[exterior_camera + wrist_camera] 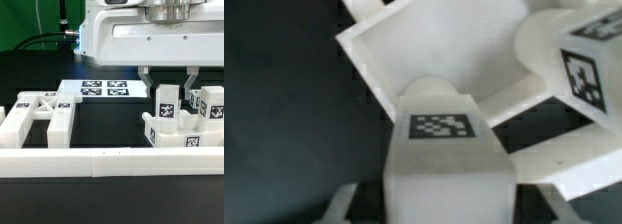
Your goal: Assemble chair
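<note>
A rail [110,160] ran along the front. Behind it, a frame [40,112] lay at the exterior view's left, and tagged parts [205,112] stood clustered at the right. There the gripper [168,88] hung closed on an upright post [166,108], fingers gripping it. The marker board [100,88] lay farther back.

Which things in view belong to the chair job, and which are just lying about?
Chair job:
cross-braced frame part
upright tagged piece between the jaws
tagged blocks beside it

Lying about:
marker board
border rail
</note>
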Motion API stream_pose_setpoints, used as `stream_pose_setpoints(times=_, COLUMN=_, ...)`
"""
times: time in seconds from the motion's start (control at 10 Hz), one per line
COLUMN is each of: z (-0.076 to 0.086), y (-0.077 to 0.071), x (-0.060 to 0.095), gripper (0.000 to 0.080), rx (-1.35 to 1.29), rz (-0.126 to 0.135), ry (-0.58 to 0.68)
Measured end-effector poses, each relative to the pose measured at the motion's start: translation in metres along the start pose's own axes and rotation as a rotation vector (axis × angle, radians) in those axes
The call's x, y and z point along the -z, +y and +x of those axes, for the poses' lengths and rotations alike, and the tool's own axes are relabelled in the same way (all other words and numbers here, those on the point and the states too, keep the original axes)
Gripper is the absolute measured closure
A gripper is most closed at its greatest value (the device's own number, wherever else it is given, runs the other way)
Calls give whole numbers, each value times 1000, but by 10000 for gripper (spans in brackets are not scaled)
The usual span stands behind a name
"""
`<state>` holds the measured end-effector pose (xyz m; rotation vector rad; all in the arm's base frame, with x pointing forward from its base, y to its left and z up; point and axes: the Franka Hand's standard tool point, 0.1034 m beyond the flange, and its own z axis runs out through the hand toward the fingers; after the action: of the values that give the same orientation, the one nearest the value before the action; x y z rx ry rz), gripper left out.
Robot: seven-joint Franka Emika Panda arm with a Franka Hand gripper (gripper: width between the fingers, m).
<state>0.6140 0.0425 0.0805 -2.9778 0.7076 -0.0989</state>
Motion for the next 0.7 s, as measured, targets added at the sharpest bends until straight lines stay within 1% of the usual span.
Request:
stream_pose_setpoints(times=0.3, z=-1, y=-3, x=0, gripper=515, rx=-322, rz=16, ry=-4)
stream_pose_setpoints(times=0.7, z=-2, y=-5, x=-2, gripper=514, rx=-697, rz=15, ry=-8)
